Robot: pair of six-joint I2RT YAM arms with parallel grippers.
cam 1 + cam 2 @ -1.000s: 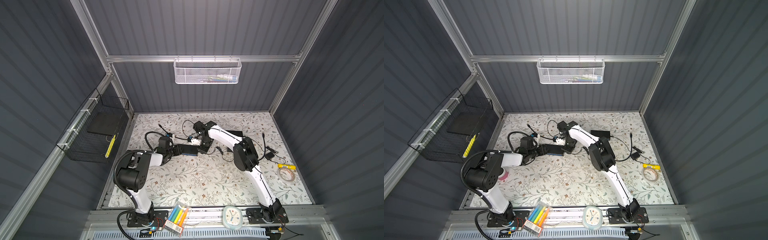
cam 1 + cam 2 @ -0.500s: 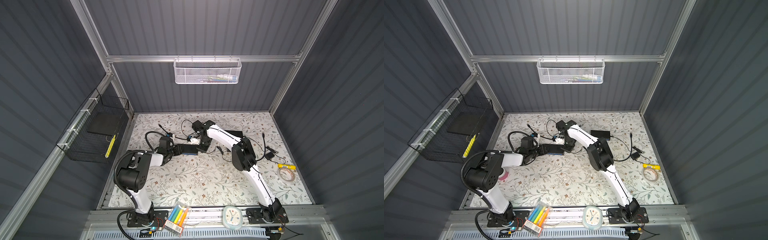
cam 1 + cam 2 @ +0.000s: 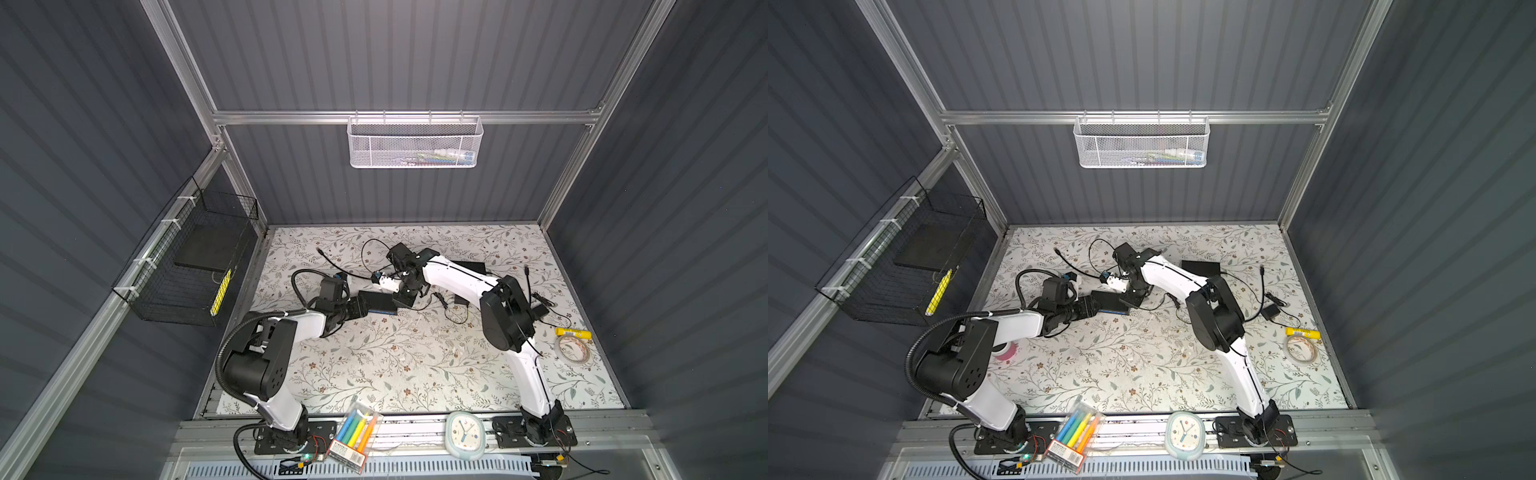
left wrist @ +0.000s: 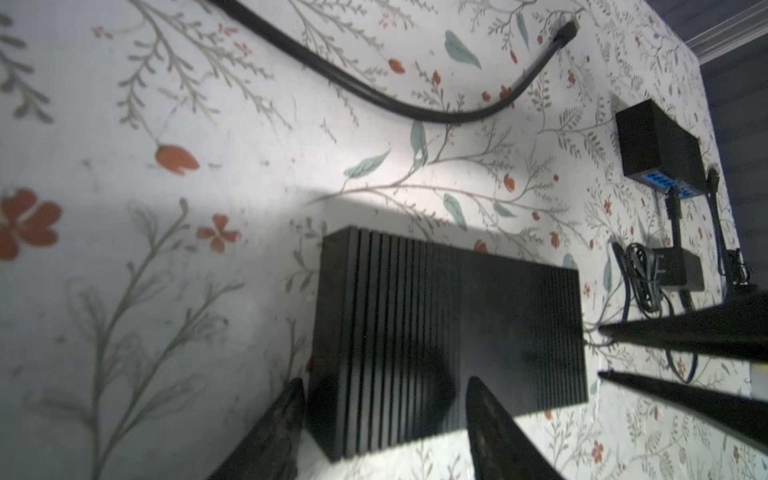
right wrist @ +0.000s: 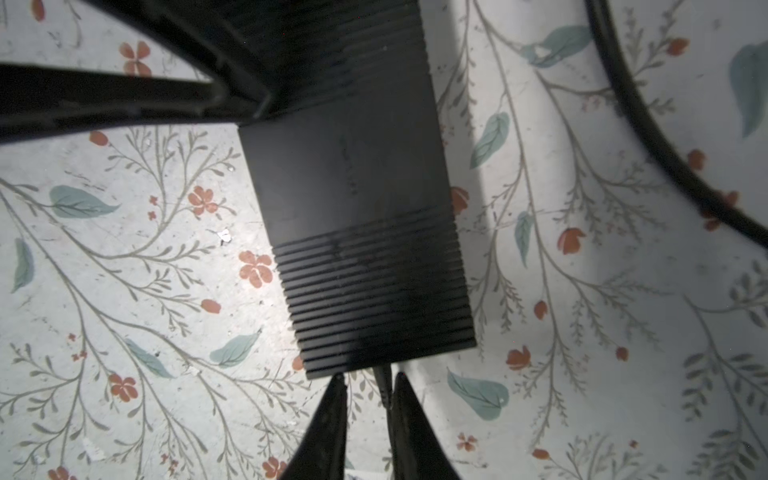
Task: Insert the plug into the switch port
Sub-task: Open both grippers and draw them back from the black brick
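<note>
Floral mat (image 5: 590,266) — right hand (image 5: 370,378) parted, straddling plug (image 5: 385,384) at switch (image 5: 353,187)

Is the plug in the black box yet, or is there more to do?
Nearly done, it seems. Done: the plug looks seated in the end of the switch. In hand: the right tool straddles it with fingers apart, and the left tool sits open at the switch's other end. Left: pull both tools away. I cannot see if it clicked in fully.
</note>
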